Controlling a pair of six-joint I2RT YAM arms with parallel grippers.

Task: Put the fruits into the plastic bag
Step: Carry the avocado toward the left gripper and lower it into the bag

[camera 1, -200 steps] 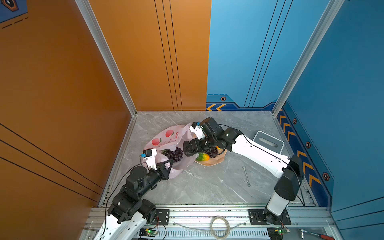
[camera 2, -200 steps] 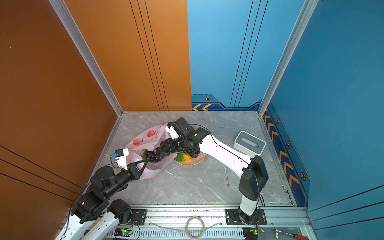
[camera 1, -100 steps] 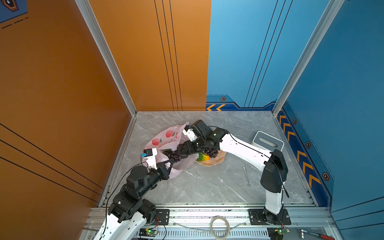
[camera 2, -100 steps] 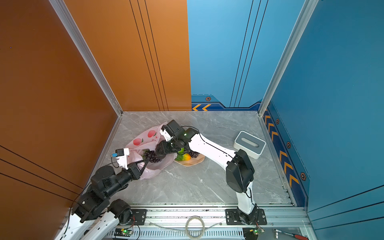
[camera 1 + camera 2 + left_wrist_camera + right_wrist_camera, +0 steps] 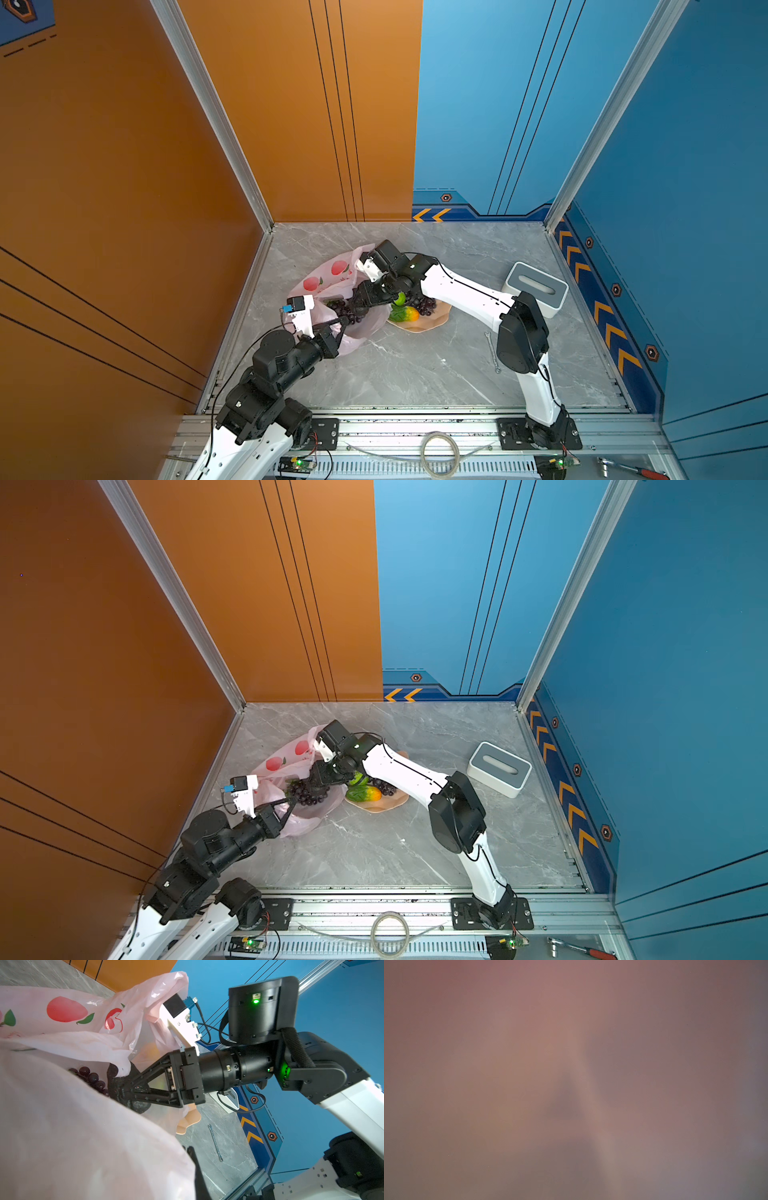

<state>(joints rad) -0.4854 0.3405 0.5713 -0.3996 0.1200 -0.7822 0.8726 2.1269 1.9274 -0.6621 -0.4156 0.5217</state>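
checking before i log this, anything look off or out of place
Yes: the right wrist view is a pink blur, seemingly the plastic bag over its lens. A wrench lies loose on the table.

Orange wall [image 5: 124, 166], blue wall [image 5: 685, 124] (marble floor [image 5: 415, 374])

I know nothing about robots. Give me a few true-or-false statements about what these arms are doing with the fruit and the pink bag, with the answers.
1. The left end effector pinches the plastic bag's rim. True.
2. The right end effector hovers over the white box. False: it is at the bag's mouth, gripping the black avocado.
3. The peach bowl is empty. False: a green-orange fruit and dark grapes lie in it.
4. A grape bunch lies inside the bag. True.
5. The wrench lies in the bowl. False: it lies on the table, apart from the bowl.
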